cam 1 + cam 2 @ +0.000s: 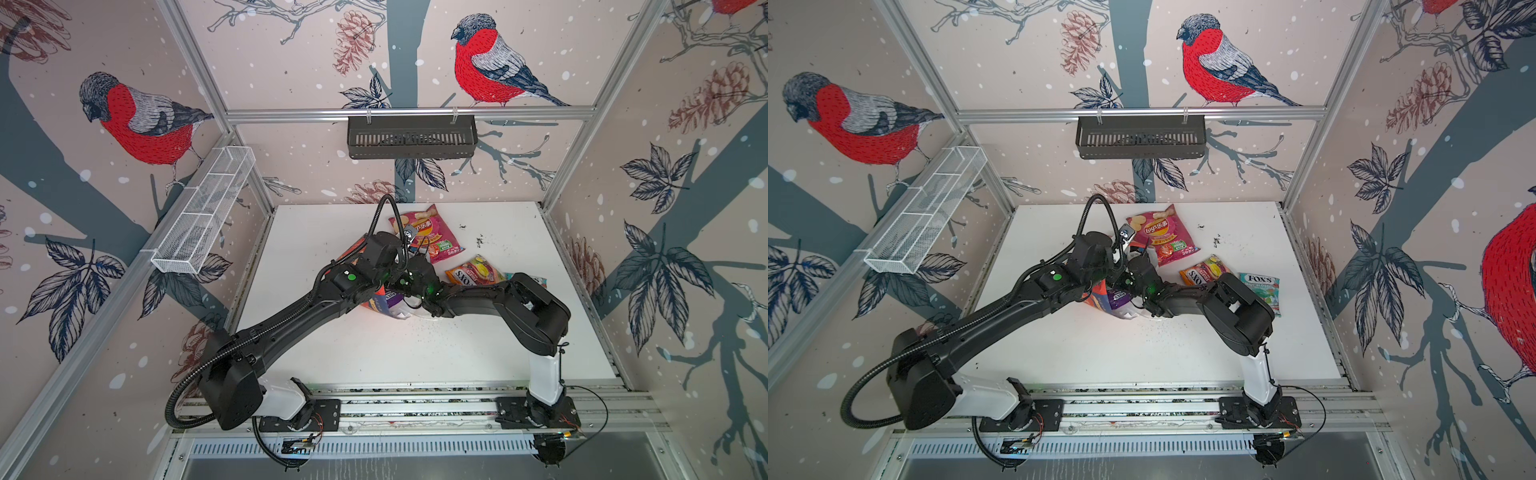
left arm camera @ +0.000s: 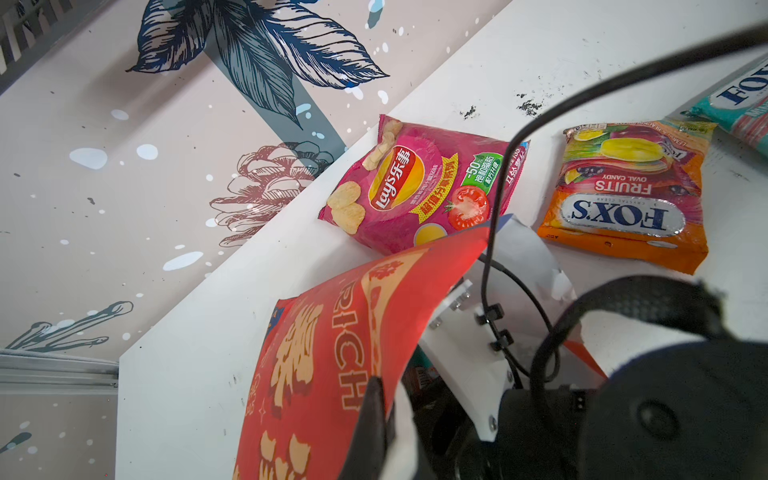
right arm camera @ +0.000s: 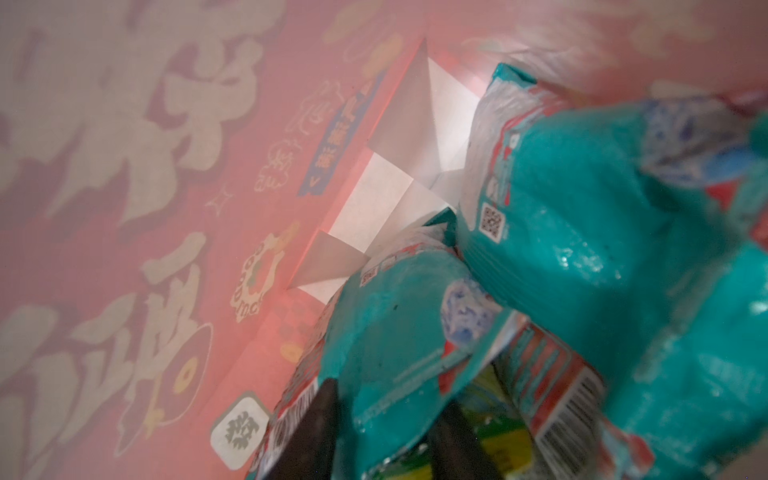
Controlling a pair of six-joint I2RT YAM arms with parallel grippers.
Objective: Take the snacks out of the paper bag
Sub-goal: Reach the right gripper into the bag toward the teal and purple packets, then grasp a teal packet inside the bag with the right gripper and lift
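Roughly half done: the pink glossy chip bag (image 2: 419,187), orange FOX'S candy pouch (image 2: 623,195) and teal FOX'S pouch (image 1: 1260,293) lie on the white desk (image 1: 1183,353). The left tool (image 2: 380,399) pinches the red paper gift bag (image 2: 324,374) at its rim. The right tool (image 3: 386,407), inside, straddles a crumpled teal pack (image 3: 390,324), possibly not yet clamped.

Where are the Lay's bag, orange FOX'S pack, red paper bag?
Lay's bag (image 1: 1157,229): a top view, on its logo.
orange FOX'S pack (image 2: 622,216): left wrist view, silver label.
red paper bag (image 2: 332,353): left wrist view, outer wall.
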